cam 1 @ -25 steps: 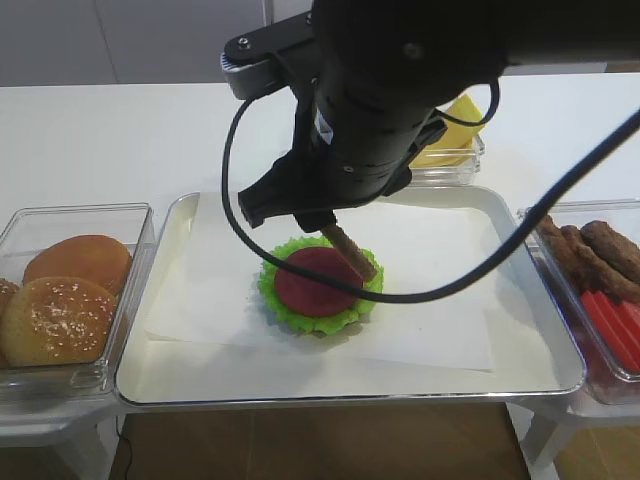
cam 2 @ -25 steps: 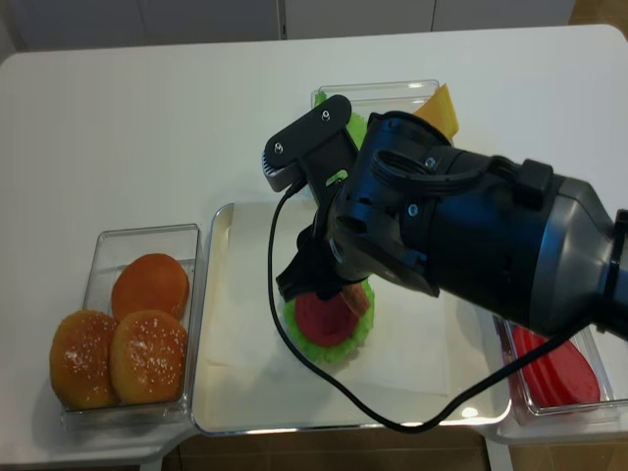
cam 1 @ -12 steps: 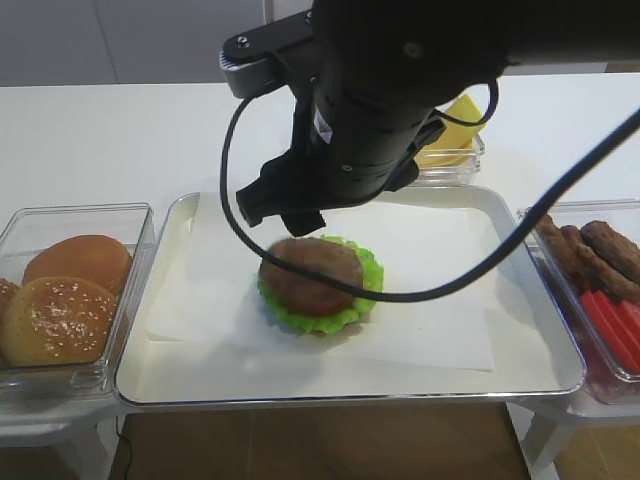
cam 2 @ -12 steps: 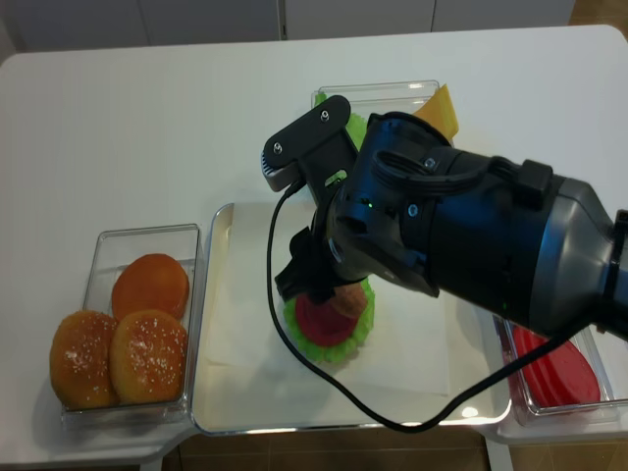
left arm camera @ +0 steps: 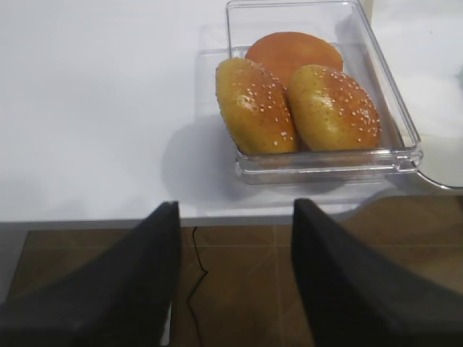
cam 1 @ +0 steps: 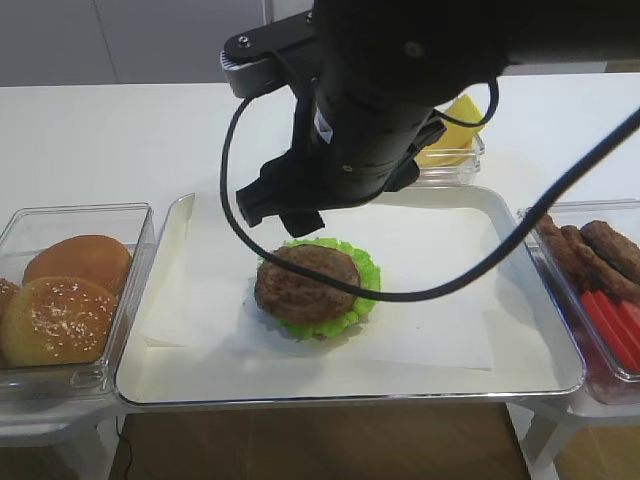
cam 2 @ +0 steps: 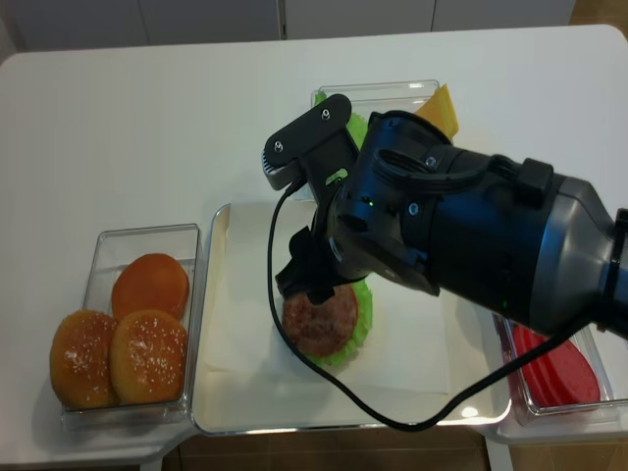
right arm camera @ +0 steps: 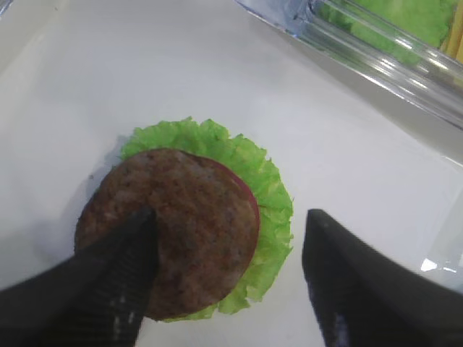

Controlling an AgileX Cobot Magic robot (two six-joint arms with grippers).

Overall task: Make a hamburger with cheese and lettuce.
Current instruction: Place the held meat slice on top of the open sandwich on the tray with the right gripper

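The hamburger (cam 1: 308, 285) lies on white paper in the metal tray (cam 1: 350, 395). It is a stack with a frilly green leaf rim, a thin red edge and a brown grilled patty on top; it also shows in the right wrist view (right arm camera: 173, 217) and the second high view (cam 2: 321, 322). My right gripper (right arm camera: 230, 217) is open just above it and holds nothing; the left finger (right arm camera: 108, 282) overlaps the patty's edge. Pale yellow cheese (cam 1: 455, 130) sits in a clear box behind the arm. My left gripper (left arm camera: 235, 206) is open and empty, off the table's front edge.
A clear box of sesame buns (cam 1: 60, 315) stands left of the tray, also in the left wrist view (left arm camera: 289, 101). A box at the right holds brown patties (cam 1: 600, 250) and red slices (cam 1: 615, 330). Green leaves (right arm camera: 405, 14) lie in the back box. The right arm (cam 1: 370, 100) hides the tray's back.
A second ago my right gripper held the brown patty tilted over the red disc. It has let go; the patty now lies flat on the stack.
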